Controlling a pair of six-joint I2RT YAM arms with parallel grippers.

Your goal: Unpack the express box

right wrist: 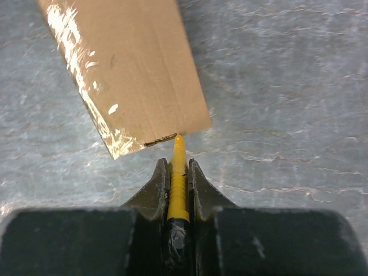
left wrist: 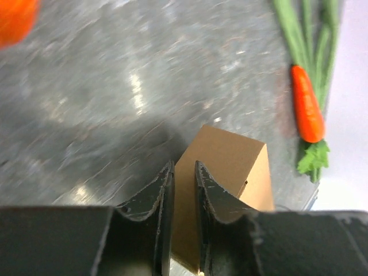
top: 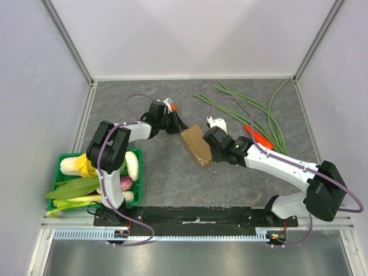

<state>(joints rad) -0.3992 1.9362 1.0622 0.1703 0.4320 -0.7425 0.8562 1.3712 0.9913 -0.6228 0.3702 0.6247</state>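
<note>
The express box (top: 197,147), a flat brown carton, lies slantwise mid-table. It also shows in the left wrist view (left wrist: 227,155) and in the right wrist view (right wrist: 129,63), where shiny clear tape runs along its edge. My left gripper (top: 177,126) is at the box's far left end. Its jaws (left wrist: 182,169) stand close together with cardboard in the narrow gap. My right gripper (top: 211,148) is at the box's right side. It (right wrist: 175,164) is shut on a yellow ridged tool (right wrist: 177,178), whose tip touches the box's taped corner seam.
A green crate (top: 137,150) with leafy vegetables stands at the left. A carrot (top: 257,137) (left wrist: 306,103) and long green beans (top: 253,112) lie at the back right. A white part of my right gripper shows behind the box. An orange object (top: 172,107) (left wrist: 14,20) is by the left wrist.
</note>
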